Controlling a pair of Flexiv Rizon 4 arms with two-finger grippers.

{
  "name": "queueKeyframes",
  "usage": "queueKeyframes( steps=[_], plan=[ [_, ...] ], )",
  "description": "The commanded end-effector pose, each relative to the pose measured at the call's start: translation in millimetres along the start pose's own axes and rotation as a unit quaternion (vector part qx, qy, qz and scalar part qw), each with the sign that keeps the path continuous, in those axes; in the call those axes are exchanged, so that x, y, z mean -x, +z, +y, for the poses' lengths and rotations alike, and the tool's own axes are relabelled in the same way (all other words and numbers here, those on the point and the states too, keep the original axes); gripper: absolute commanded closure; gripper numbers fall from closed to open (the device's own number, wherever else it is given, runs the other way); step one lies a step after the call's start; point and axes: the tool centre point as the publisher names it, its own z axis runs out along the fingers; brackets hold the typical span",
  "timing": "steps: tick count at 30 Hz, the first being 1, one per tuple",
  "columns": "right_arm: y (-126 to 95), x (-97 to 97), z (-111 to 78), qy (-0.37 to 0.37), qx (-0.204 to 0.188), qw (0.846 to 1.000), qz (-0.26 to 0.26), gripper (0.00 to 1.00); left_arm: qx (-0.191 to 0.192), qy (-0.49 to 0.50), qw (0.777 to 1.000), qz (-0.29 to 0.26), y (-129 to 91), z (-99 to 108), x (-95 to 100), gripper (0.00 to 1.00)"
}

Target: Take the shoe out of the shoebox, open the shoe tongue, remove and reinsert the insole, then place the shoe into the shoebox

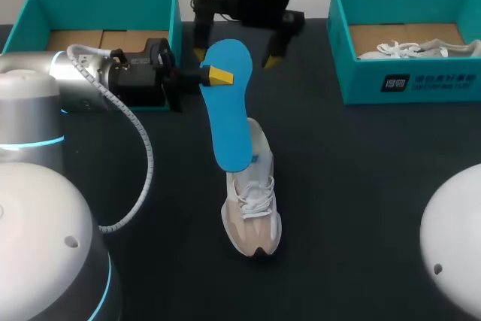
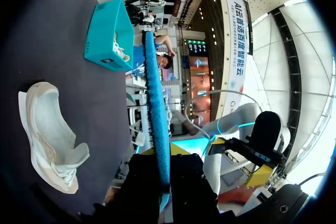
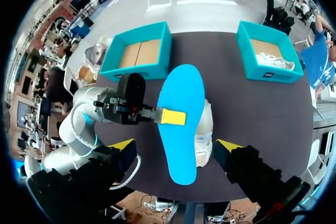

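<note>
Head view shows the flat blue foam insole (image 1: 229, 110) raised over the heel of the beige-and-white laced sneaker (image 1: 254, 216), which sits mid-desk (image 1: 376, 186), toe nearest. The left end effector (image 1: 218, 75) pinches the insole's left edge. The right end effector (image 3: 175, 145) hovers above the insole, its fingers spread wide and touching nothing.

Bright, even light, seemingly from overhead; shadows faint.

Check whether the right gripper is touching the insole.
Apart. The right wrist view shows the right gripper open, its yellow tips on either side of the insole, with dark table visible between each tip and the insole's edge.
</note>
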Motion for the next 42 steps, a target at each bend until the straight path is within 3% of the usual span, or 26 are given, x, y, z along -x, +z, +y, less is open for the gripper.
queueKeyframes(
  steps=[1, 11, 18, 42],
  plan=[
    [0, -5.5, 1.6, 0.001, -0.001, 0.995, -0.095, 0.00, 0.000, 0.000, 1.000, -0.001, 0, 1, -0.4, 1.00],
    [1, -5.9, 1.4, 0.007, 0.011, 0.996, -0.089, 0.00, 0.000, 0.000, 1.000, -0.001, 0, 1, -0.4, 1.00],
    [8, -0.9, 1.4, 0.004, -0.009, 0.995, -0.098, 0.00, 0.000, 0.000, 1.000, -0.001, 0, 1, -0.4, 1.00],
    [25, -12.2, -4.4, -0.025, 0.002, 0.992, -0.122, 0.00, 0.000, 0.000, 1.000, -0.001, 0, 1, -0.4, 1.00]
  ],
)
